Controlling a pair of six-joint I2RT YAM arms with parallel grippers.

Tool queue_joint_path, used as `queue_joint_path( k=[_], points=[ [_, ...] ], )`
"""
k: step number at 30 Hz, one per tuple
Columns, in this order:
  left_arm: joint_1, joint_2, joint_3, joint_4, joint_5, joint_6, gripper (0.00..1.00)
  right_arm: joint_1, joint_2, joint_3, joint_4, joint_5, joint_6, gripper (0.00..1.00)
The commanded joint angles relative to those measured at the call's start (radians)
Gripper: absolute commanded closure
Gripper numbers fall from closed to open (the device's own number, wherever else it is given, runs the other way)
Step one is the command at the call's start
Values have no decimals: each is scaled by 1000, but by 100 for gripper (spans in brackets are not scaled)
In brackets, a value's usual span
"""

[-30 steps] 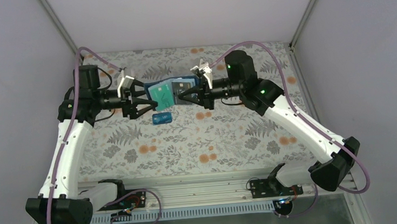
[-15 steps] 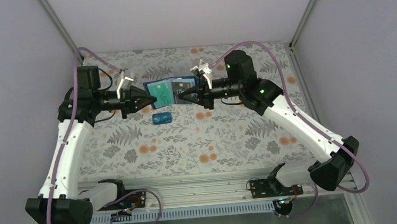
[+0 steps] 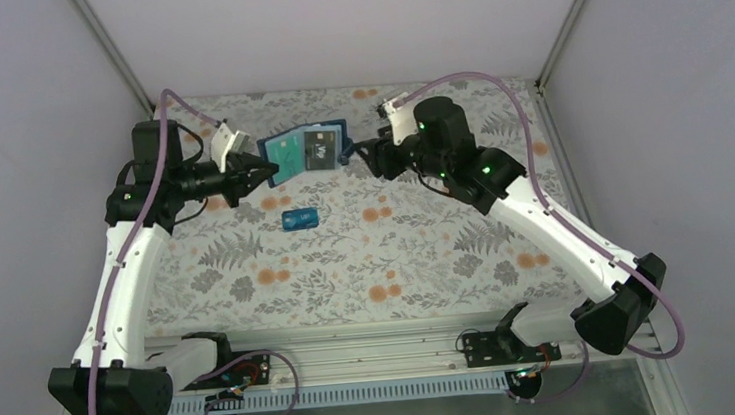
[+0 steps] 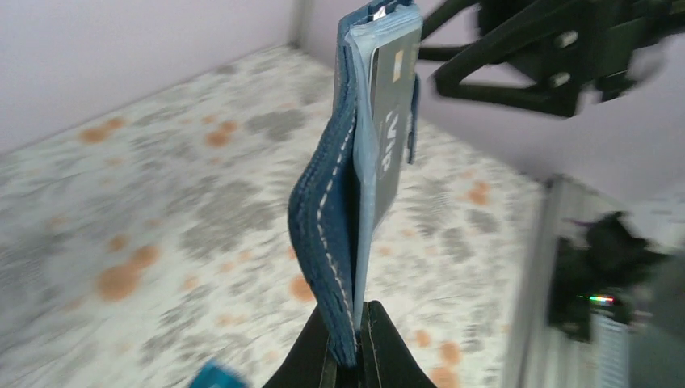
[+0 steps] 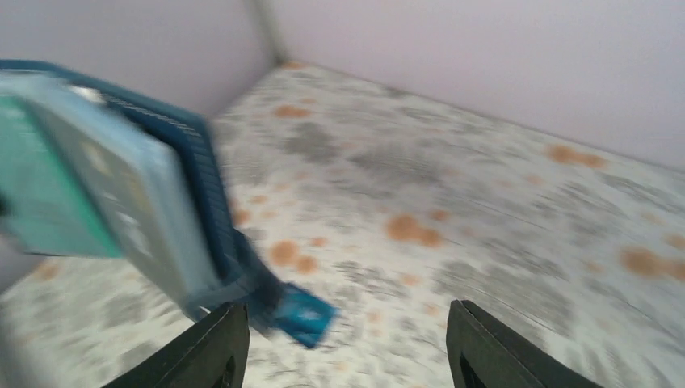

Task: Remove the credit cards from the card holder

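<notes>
Card holder (image 3: pixel 306 151) hangs above the counter (image 3: pixel 428 252), its left edge pinched by the left tool (image 3: pixel 265 168). Right tool (image 3: pixel 367 157), spread wide, stands clear of its right edge. Blue card (image 3: pixel 300 219) lies flat on the counter below.

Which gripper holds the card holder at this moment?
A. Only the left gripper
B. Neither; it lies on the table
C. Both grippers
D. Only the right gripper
A. In the left wrist view the left gripper is pinched on the bottom edge of the card holder, while in the right wrist view the right gripper is spread wide with nothing between its fingers.
</notes>
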Motion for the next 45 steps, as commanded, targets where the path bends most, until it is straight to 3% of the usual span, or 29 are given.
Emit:
queue_joint_path(
  k=[1, 4, 7, 11, 13, 15, 19, 27, 41, 45],
  points=[
    [8, -17, 7, 53, -397, -40, 98, -5, 14, 55, -145, 523, 148, 37],
    [7, -21, -2, 64, -537, -39, 98, 3, 14, 68, -164, 560, 171, 41],
    [5, -22, -1, 63, -612, -35, 98, 39, 16, 65, -87, 399, 125, 50],
    [3, -20, 0, 59, -605, -33, 98, 91, 25, 4, 137, -101, 19, 54],
    [2, -20, 0, 51, -513, -32, 98, 97, 52, -30, 260, -401, 8, 54],
    [3, -20, 4, 39, -329, -22, 98, 101, 90, -37, 362, -582, 45, 55],
    [3, -20, 23, 10, -26, 4, 98, 99, 144, -3, 411, -631, 65, 58],
    [5, -18, 34, -60, 286, 103, 98, 78, 144, -16, 418, -623, 65, 64],
    [4, -20, 49, -129, 365, 190, 98, 21, 63, -78, 403, -608, 34, 64],
    [5, -21, 46, -136, 365, 201, 97, 22, 86, -61, 398, -636, 28, 74]
  ],
)
